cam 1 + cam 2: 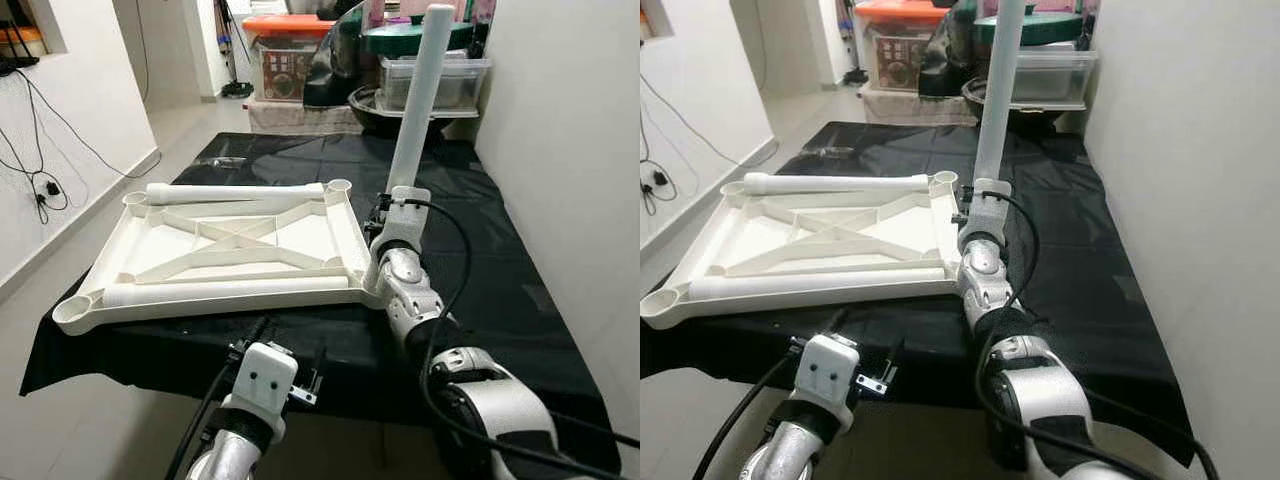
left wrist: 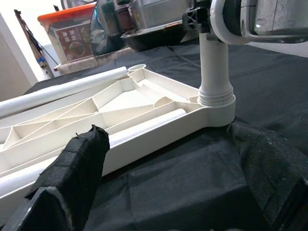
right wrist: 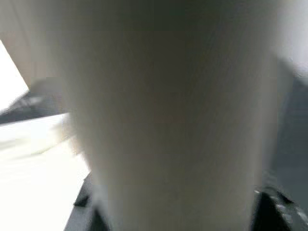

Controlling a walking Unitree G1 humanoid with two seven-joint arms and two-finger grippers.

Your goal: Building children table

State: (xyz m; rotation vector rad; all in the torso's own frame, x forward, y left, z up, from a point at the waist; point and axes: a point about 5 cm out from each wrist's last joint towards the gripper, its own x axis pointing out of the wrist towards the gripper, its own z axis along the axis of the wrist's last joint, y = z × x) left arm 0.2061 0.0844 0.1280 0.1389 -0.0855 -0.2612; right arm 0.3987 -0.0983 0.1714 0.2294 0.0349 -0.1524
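A white children's table top (image 1: 345, 235) lies upside down on a black-covered table (image 1: 500, 260). One white leg (image 1: 420, 100) stands upright in the near right corner socket (image 2: 216, 101). My right gripper (image 1: 398, 205) is shut on this leg just above the socket, and the leg (image 3: 163, 115) sits blurred and very close in the right wrist view. Two more legs lie flat on the table top, one along the far edge (image 1: 235, 192) and one along the near edge (image 1: 225, 291). My left gripper (image 2: 168, 159) is held open above the table's front edge, its padded fingers (image 2: 77, 163) apart and holding nothing.
A white wall (image 1: 570, 150) runs close along the right side. Storage boxes with an orange lid (image 1: 285, 50) and a clear bin (image 1: 430, 80) stand behind the table. Cables (image 1: 40, 180) hang on the left wall, with open floor (image 1: 60, 300) beside the table.
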